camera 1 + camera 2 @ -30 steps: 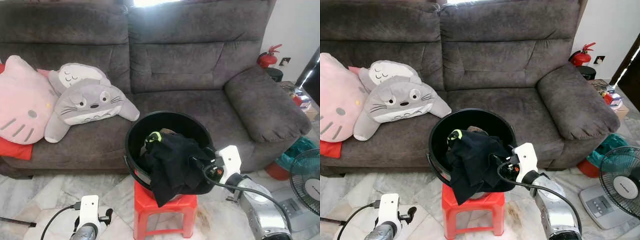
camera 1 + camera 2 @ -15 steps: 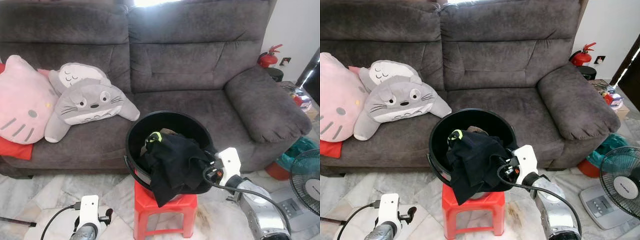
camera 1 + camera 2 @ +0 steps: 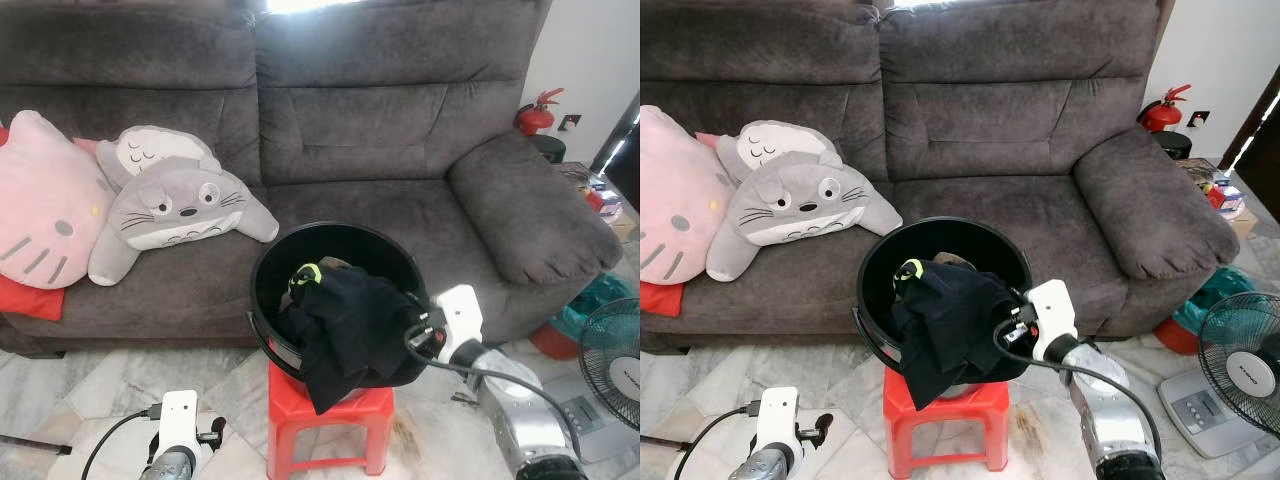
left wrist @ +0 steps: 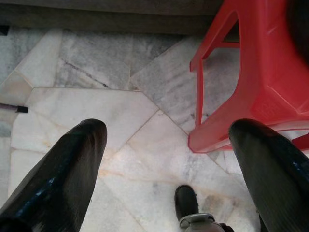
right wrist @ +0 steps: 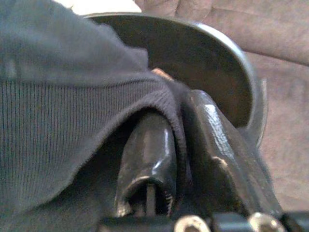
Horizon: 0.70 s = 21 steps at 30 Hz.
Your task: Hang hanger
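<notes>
Bucket (image 3: 300,250): on red stool (image 3: 330,420), before sofa (image 3: 400,120).
Right gripper (image 5: 181,140): arm reaching in from bucket's right, fingers pinched on black garment (image 3: 345,325).
Left gripper (image 4: 169,159): fingers spread, holding nothing, low beside stool.
Hanger: cannot tell.

Even daylight, blurred wrist close-up

The right arm (image 3: 520,415) reaches forward and inward from the lower right, its white wrist (image 3: 458,318) raised, a black cable looping beside it. The right gripper (image 5: 181,145) has its two fingers (image 5: 147,154) pressed close together, a fold of dark knit cloth (image 5: 58,121) pinched between them (the wrist view shows the fabric wrapped over one finger). The left arm (image 3: 178,440) hangs low at the lower left, idle. The left gripper (image 4: 169,164) points down, its fingers (image 4: 63,179) spread wide apart, holding nothing.
</notes>
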Tool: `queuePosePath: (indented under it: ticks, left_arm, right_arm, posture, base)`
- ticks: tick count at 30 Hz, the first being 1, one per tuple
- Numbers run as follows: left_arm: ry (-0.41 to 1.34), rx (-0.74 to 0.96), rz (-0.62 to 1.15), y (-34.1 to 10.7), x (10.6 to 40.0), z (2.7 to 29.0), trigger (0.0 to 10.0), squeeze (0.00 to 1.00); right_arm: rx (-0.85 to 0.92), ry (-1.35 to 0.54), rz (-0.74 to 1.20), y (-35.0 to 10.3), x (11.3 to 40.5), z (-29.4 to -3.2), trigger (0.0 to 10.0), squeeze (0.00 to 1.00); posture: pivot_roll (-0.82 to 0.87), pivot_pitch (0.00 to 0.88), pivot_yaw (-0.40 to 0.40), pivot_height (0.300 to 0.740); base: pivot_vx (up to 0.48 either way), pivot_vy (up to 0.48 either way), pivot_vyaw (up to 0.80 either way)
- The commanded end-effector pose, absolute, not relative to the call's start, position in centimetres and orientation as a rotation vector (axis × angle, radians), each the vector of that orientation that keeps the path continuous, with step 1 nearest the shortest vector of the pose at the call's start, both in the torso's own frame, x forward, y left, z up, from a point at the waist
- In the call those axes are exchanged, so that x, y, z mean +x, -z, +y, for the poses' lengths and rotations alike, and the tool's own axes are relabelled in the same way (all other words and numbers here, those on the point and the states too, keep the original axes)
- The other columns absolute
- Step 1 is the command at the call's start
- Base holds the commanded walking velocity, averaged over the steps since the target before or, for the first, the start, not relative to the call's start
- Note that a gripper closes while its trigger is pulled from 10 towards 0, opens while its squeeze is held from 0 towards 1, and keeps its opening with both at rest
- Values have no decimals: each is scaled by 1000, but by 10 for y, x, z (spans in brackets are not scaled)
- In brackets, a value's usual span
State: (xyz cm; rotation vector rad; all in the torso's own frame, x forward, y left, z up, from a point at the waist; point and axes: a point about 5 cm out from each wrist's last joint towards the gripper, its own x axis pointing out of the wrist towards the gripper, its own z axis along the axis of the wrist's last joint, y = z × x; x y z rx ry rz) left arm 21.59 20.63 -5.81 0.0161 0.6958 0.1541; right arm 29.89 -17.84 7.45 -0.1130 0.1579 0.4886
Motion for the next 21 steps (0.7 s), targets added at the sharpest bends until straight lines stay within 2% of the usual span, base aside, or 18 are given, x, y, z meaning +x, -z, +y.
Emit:
queuePosePath:
  ticks: [1, 8, 11, 12, 13, 15, 21]
  left_arm:
    - [-157, 19, 705, 58, 217, 206, 10000, 0]
    - [-159, 19, 707, 58, 217, 206, 10000, 0]
    - [-160, 19, 708, 59, 217, 206, 10000, 0]
    - [-160, 19, 708, 59, 217, 206, 10000, 0]
    - [-160, 18, 708, 58, 217, 206, 10000, 0]
    - [-161, 18, 707, 58, 217, 206, 10000, 0]
    - [-165, 16, 708, 59, 216, 207, 10000, 0]
  right_arm:
    - [-142, -481, 105, -89, 307, -180, 0, 0]
    - [-112, -487, -73, -140, 330, -169, 0, 0]
    - [-105, -531, -173, -172, 338, -155, 0, 0]
    - [-110, -539, -191, -178, 339, -152, 6863, 0]
    - [-115, -548, -220, -187, 341, -148, 10000, 0]
    - [-106, -574, -277, -205, 343, -138, 10000, 0]
    - [-98, -627, -321, -220, 339, -123, 10000, 0]
  posture:
    - [-161, 0, 10, 716]
    - [-161, 0, 10, 716]
    - [-161, 0, 10, 716]
    - [-161, 0, 10, 716]
    - [-161, 0, 10, 716]
    - [-161, 0, 10, 716]
    - [-153, 0, 7, 716]
  base:
    - [0, 0, 0]
    - [0, 0, 0]
    - [0, 0, 0]
    - [0, 0, 0]
    - [0, 0, 0]
    - [0, 0, 0]
    - [0, 0, 0]
